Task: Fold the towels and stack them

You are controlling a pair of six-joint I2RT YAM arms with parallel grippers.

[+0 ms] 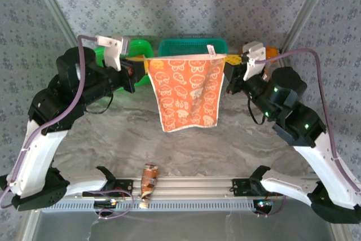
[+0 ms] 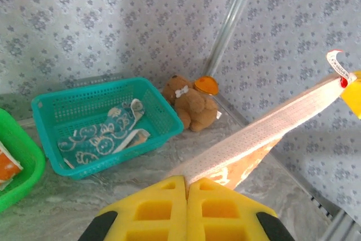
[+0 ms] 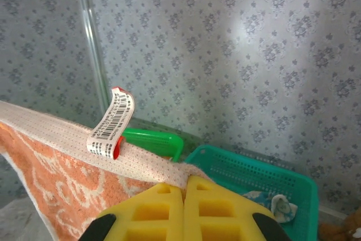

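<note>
An orange towel (image 1: 186, 91) with white cartoon prints hangs spread flat above the table, held by its two top corners. My left gripper (image 1: 144, 66) is shut on the left corner and my right gripper (image 1: 229, 63) on the right corner. In the left wrist view the yellow gripper (image 2: 186, 182) pinches the towel's hem (image 2: 265, 131), which stretches away to the right. In the right wrist view the gripper (image 3: 184, 182) clamps the other corner of the towel (image 3: 45, 179), beside its barcode tag (image 3: 111, 122). A teal towel (image 2: 96, 139) lies crumpled in the teal basket (image 2: 163, 117).
The teal basket (image 1: 192, 45) and a green basket (image 1: 138, 46) stand at the back wall behind the hanging towel. An orange-and-white cloth (image 2: 7, 165) lies in the green basket (image 2: 25, 170). A brown teddy bear (image 2: 192, 105) sits right of the teal basket. A brown packet (image 1: 149, 182) lies on the front rail.
</note>
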